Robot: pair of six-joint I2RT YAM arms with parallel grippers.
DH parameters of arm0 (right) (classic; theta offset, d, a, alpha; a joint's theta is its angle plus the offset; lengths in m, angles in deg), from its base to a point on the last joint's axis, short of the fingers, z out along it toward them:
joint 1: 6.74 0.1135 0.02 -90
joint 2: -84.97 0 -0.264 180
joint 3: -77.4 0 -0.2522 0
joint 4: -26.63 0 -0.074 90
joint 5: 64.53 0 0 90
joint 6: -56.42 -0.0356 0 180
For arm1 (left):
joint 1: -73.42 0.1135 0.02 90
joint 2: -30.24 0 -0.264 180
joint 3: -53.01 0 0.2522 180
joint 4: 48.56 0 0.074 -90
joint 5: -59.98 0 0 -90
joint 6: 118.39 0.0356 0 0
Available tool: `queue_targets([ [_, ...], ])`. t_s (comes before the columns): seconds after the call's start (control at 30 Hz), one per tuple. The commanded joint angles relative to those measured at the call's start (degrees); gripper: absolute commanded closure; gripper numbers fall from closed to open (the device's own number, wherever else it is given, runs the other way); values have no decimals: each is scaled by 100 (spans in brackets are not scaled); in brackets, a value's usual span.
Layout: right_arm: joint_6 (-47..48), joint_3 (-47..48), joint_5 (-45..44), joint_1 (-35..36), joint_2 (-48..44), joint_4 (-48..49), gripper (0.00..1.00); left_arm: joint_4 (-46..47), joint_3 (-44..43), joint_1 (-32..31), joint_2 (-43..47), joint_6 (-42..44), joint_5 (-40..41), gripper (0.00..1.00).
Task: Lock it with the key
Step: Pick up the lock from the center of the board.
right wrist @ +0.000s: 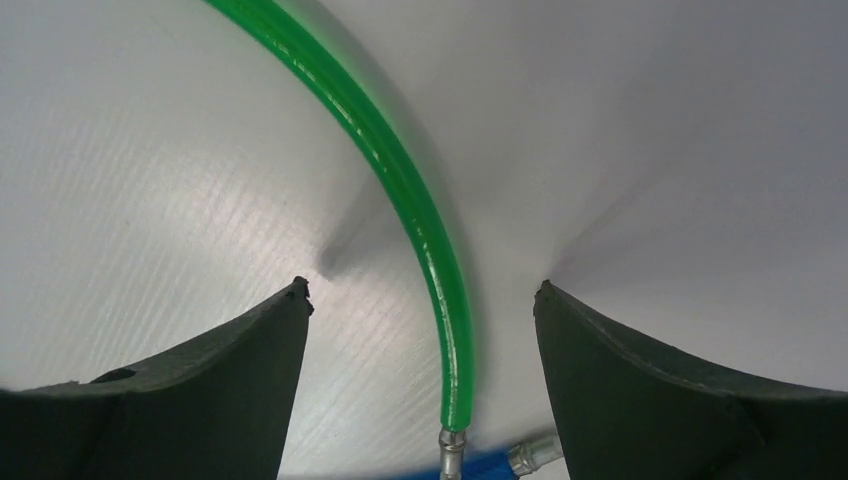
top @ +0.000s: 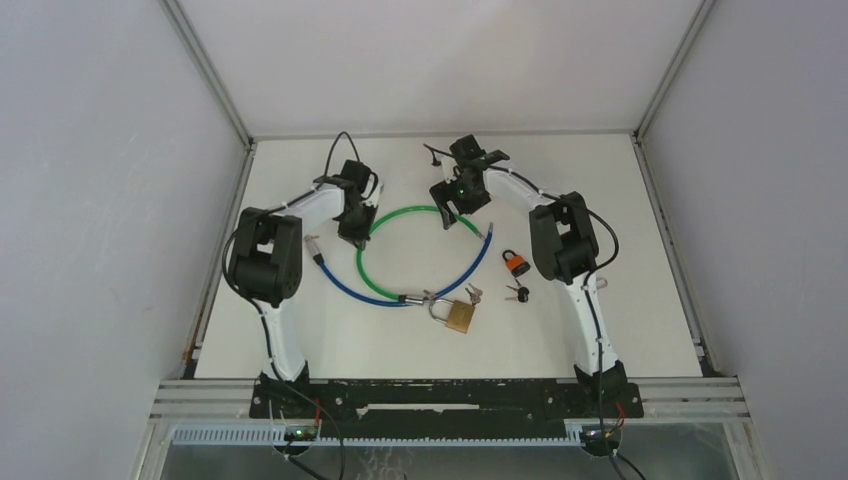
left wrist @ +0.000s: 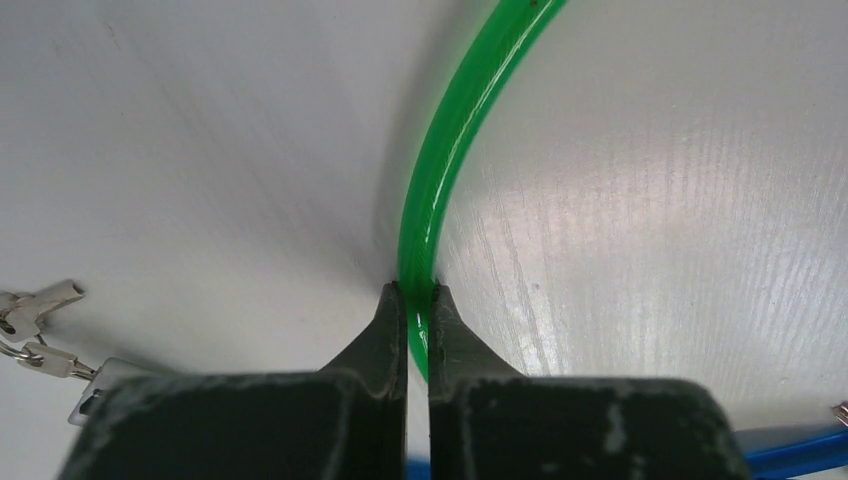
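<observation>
Item 1: flat white table top (top: 600, 180). It is carrying every entry below.

Item 2: green plastic-coated cable (top: 400, 212), lying as a ring that is gaping at 3 o'clock. The left gripper (left wrist: 418, 300) is clenching it at the ring's 10 o'clock, with both fingertips (left wrist: 388, 330) pressing against the green sheath. The right gripper (right wrist: 420, 290) is standing released at 1 o'clock, its jaws spread wide and straddling the cable without touching it. The cable's metal-capped end is lying just below them in the wrist view.

Item 3: blue plastic-coated cable (top: 345, 283), sagging in an arc under the green one from 9 o'clock through 6 to 3.

Item 4: brass square-bodied padlock (top: 460, 316), lying just outside the ring at 5 o'clock, with its shackle pointing toward 11. The low point of the blue arc and the green cable's lower run are meeting at the shackle (whether either is threaded through it is too small to tell). A silver key (top: 473, 293) is lying by the padlock's 1 o'clock corner.

Item 5: small orange-bodied padlock (top: 516, 265), sitting outside the ring at 3 o'clock, beside the right arm.

Item 6: black-headed keys (top: 518, 293), lying at 6 o'clock of the orange padlock, near it but apart.
</observation>
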Motion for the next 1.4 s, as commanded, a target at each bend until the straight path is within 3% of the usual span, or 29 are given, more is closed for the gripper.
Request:
queue_targets([
  [0.0,207,-90,-8,119,14,-323,13,168,116,-15,160,163,-271,100],
  [0.2,374,-150,712,135,-128,-182,31,502,283,-23,927,451,-737,100],
  [0.57,189,-395,1513,192,-83,374,30,917,787,-99,1818,666,-1314,100],
  [0.7,-231,-428,1964,43,-15,815,51,970,899,-145,1943,613,-1487,100],
  [0.83,-585,-654,2114,-67,-116,1220,92,959,983,-146,2008,579,-1569,100],
  [0.9,-658,-828,2244,-129,-287,1442,100,912,975,-146,2050,577,-1632,100],
  [1.0,-885,-1080,2558,-258,-631,1761,100,790,921,-146,2127,614,-1720,100],
  [1.1,-1402,-1861,2893,-400,-1326,2730,100,634,849,-148,2206,768,-1932,98],
  [1.2,-1852,-2908,2924,-461,-2176,4014,100,456,786,-150,2369,894,-1973,48],
  [1.27,-1902,-3501,2866,-459,-2733,4613,100,342,799,-138,2582,1015,-1914,34],
  [1.37,-1809,-3978,2719,-384,-3346,4768,100,-32,838,-133,2975,1404,-1776,26],
])
